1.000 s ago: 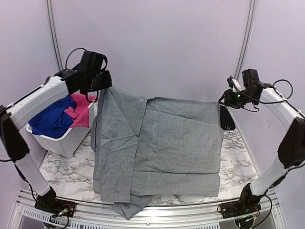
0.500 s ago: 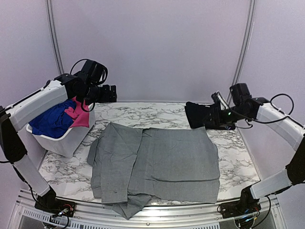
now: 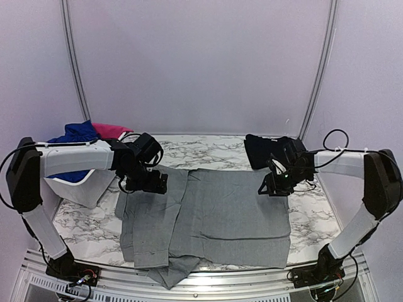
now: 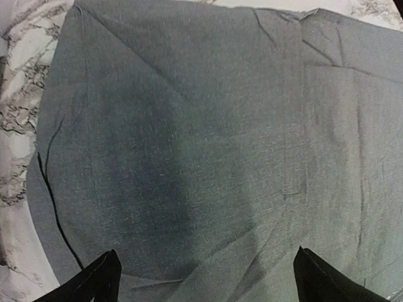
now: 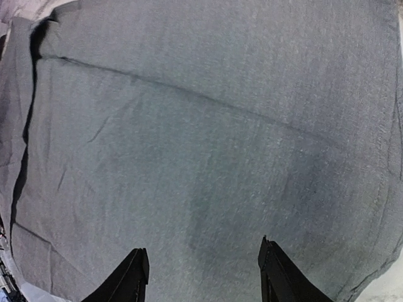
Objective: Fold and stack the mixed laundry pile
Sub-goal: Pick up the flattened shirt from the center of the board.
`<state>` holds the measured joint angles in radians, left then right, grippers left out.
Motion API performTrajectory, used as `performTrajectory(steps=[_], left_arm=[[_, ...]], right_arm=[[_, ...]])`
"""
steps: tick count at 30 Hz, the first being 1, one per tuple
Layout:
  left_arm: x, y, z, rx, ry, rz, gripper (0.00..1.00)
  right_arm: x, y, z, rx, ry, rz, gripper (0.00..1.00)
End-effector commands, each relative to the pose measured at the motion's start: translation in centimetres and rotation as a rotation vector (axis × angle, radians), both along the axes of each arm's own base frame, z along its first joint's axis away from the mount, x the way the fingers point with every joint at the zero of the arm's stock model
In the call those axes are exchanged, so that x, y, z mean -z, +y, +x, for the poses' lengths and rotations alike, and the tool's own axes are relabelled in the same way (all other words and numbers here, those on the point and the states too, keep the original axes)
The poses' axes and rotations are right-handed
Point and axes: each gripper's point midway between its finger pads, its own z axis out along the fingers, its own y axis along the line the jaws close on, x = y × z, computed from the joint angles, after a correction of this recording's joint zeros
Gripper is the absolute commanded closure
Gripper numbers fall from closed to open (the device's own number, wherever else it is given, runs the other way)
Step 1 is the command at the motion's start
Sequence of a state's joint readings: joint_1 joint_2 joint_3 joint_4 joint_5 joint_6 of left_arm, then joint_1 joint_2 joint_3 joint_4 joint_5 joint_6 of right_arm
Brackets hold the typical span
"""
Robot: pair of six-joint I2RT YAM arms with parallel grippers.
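Quick update from us. The white marble-pattern worktop (image 3: pixel 94 234) now has the big grey cloth shirt (image 3: pixel 217 214) lying flat across its middle, with a corner drooping off the near edge. A second ago both arms had that shirt hoisted by its far edge like a curtain. Now it's down and spread, with its left part doubled over on itself.

The white plastic basket (image 3: pixel 79 189) sits at the left edge, with the royal blue cloth piece (image 3: pixel 77 131) and the hot-pink cloth piece (image 3: pixel 111 129) heaped inside. The folded black garment (image 3: pixel 263 151) rests at the far right, just behind the shirt's corner.

Both arms have dropped low over the shirt's far corners. The left pincer (image 4: pixel 204 280) is spread wide with nothing in it. The right pincer (image 5: pixel 201 274) also stands apart over bare cloth, gripping nothing.

We reckon the laying-out is done and the proper folding comes next. Nothing's stacked yet.
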<state>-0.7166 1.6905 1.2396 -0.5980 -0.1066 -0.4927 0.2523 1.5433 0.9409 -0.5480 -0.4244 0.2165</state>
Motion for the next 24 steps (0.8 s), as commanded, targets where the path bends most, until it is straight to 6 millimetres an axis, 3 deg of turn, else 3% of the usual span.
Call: performTrajectory(steps=[1,6,10,12,15,19,24], left_arm=[[2.6,-1.0,-0.1,-0.024,0.05,-0.027,0.01],[4.4,-0.5,0.5,-0.058,0.059,0.02,0.01],[5.0,-0.2,2.4,-0.088,0.055,0.029,0.01],[3.3,-0.8,3.3,-0.066,0.017,0.003,0.01],[-0.6,-1.5,3.1,-0.013,-0.041,-0.069,0.01],[-4.1,-0.8,-1.2,0.054,-0.042,-0.184,0.01],[-3.0,0.5,-9.6,0.072,0.06,-0.274,0.01]], right_arm=[[1.4,-0.2,2.6,0.016,-0.023,-0.051,0.45],[4.3,-1.4,4.3,0.033,0.015,-0.119,0.45],[5.6,-3.0,6.2,0.063,0.026,-0.149,0.46],[5.0,-3.5,7.2,0.07,0.009,-0.151,0.46],[1.9,-2.7,8.1,0.048,-0.053,-0.115,0.46],[-4.0,-0.8,7.8,0.012,-0.156,-0.043,0.44],[-8.7,2.1,5.1,-0.064,-0.221,0.026,0.44]])
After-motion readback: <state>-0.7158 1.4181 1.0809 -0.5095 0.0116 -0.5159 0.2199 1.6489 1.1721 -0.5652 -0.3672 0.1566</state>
